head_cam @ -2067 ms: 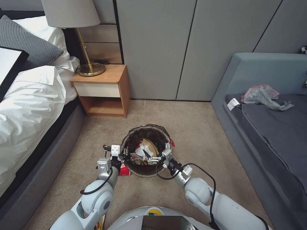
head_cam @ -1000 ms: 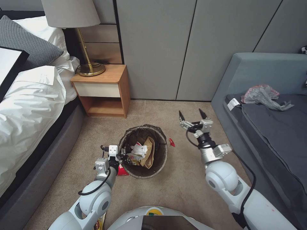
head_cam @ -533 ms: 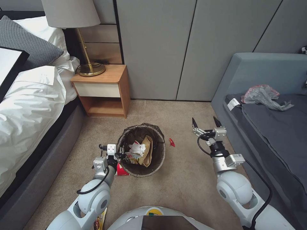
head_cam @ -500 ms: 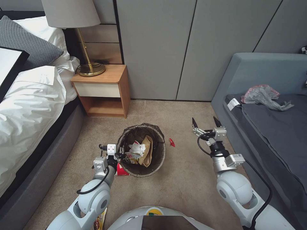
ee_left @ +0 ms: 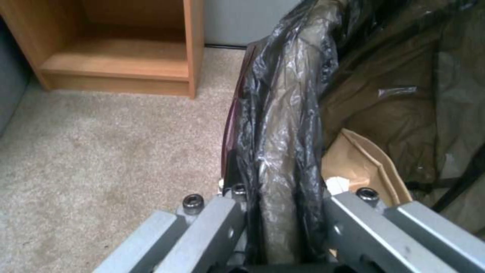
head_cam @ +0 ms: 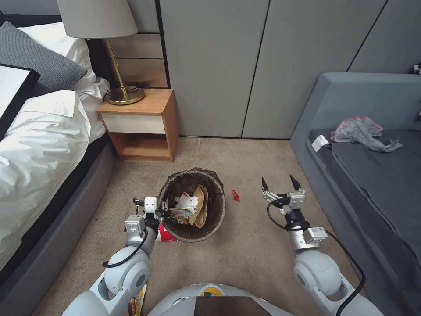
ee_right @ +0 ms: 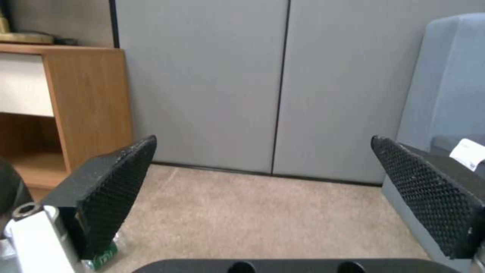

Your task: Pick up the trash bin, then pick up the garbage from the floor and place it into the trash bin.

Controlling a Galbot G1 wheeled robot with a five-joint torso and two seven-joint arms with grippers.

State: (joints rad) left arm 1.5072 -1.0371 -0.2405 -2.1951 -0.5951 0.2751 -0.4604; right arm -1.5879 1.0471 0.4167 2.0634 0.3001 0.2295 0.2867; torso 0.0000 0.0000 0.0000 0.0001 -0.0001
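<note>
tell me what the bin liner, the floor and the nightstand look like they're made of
Bin liner: thin glossy dark plastic film, judging by its crinkles and highlights where the left gripper clamps the rim.
Floor: beige short-pile carpet, matte and fuzzy.
Nightstand: wood or wood-look laminate with a satin finish and even grain, plus a flat white drawer front; which one is unclear.

One trash bin [head_cam: 193, 232], one red scrap [head_cam: 235, 195], two pincers.

Both arms are glossy pale grey with rounded joints and looping black cables. The right gripper [head_cam: 279, 183] has pointed black fingers [ee_right: 108, 189] with a mesh-textured face; the left gripper [ee_left: 275, 212] has grey metal bars with dark screws.
</note>
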